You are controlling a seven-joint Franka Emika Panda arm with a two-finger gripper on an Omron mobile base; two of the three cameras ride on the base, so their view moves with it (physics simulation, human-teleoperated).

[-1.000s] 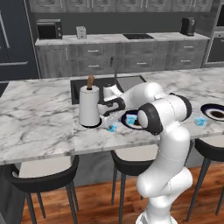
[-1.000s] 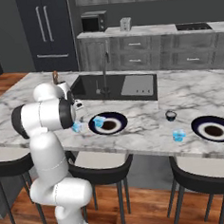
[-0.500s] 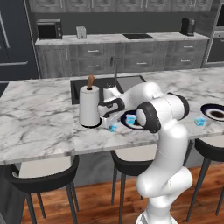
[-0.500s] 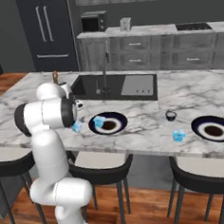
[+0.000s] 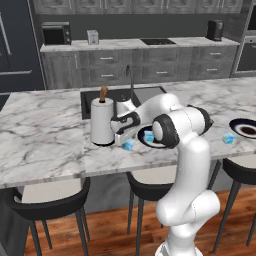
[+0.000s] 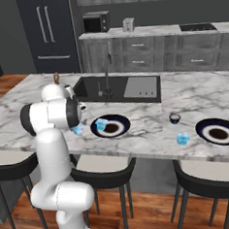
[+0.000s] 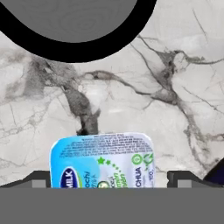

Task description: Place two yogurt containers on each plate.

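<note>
Right base view: the left plate (image 6: 110, 126) carries one yogurt cup (image 6: 101, 124), the right plate (image 6: 217, 131) is bare, with a third cup (image 6: 183, 138) on the desk (image 6: 198, 97) just left of it. Hand view: the claw (image 7: 107, 180) is spread wide around another cup (image 7: 102, 160) on the desk near the left plate's left edge, not gripping yet, so two placements look left.
</note>
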